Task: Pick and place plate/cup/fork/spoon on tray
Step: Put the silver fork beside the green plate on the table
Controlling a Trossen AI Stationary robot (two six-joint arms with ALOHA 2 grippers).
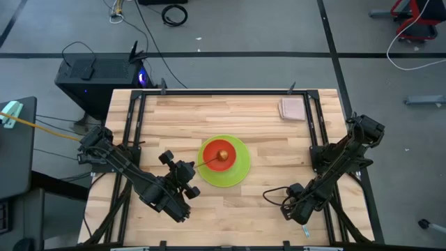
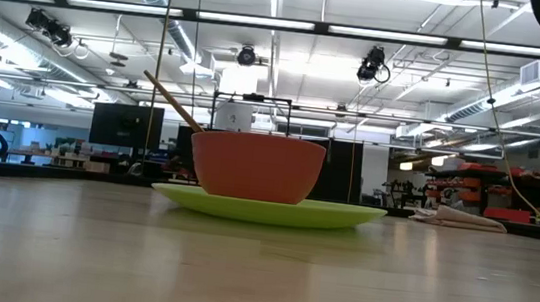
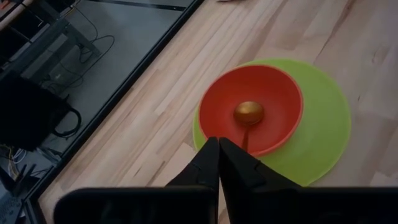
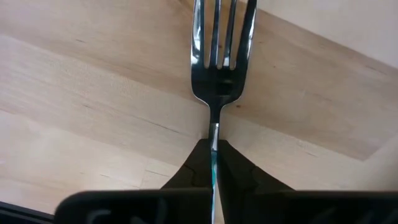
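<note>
The right gripper [image 4: 213, 163] has its fingers pinched together on the neck of the fork [image 4: 219, 50], just below the tines; the handle runs back between the fingers and the tines point away from the table's front edge, over bare wood. In the overhead view this gripper [image 1: 291, 209] sits near the table's [image 1: 279, 202] front edge, toward its right front corner, and the fork's long axis runs across the arm's own pointing direction. From there the plate [image 1: 239, 172] lies away toward the table's middle, off toward the left arm's side and a little farther from the front edge, so the fork has to travel that way before it can go down.

The left gripper [image 3: 219, 163] has its fingers closed against each other, and I cannot see anything clamped between them; the spoon [image 3: 248, 114] handle passes right by their tips, so contact there cannot be ruled out. It stands just off the plate's rim on the left-front side, clearly nearer the stack than the right gripper.

The cup [image 1: 221, 155] stands on the plate near the table's centre, with the spoon's gold bowl in it and the handle leaning out over the rim toward the left arm. No separate tray is visible; a small pinkish pad [image 1: 292, 109] lies near the far right corner
</note>
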